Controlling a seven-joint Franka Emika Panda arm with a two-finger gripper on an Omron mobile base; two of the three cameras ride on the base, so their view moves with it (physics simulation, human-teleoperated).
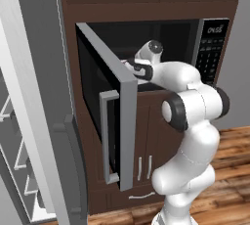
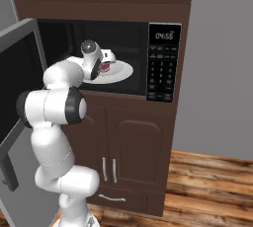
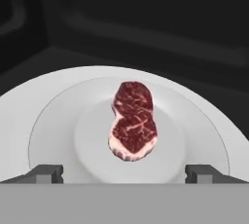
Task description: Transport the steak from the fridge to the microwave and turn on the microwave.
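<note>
The steak (image 3: 132,121), red with a paler edge, lies flat at the middle of a white plate (image 3: 58,116) inside the microwave (image 2: 133,33). My gripper (image 3: 124,173) is open just in front of the steak, fingers (image 3: 46,172) spread wide and touching nothing. From the right base view, the hand (image 2: 101,59) reaches into the cavity over the plate (image 2: 123,73), with a bit of red steak (image 2: 104,67) beneath it. The microwave door (image 1: 105,101) is swung wide open to the left. The keypad (image 2: 162,63) sits at the right. The fridge (image 1: 34,97) door stands open at far left.
The open microwave door with its vertical handle (image 1: 105,136) juts toward the base beside the arm. The fridge door's dark handle (image 1: 73,165) and inner shelves (image 1: 17,160) are close on the left. Brown cabinets (image 2: 133,147) lie below, and wood floor (image 2: 212,186) to the right.
</note>
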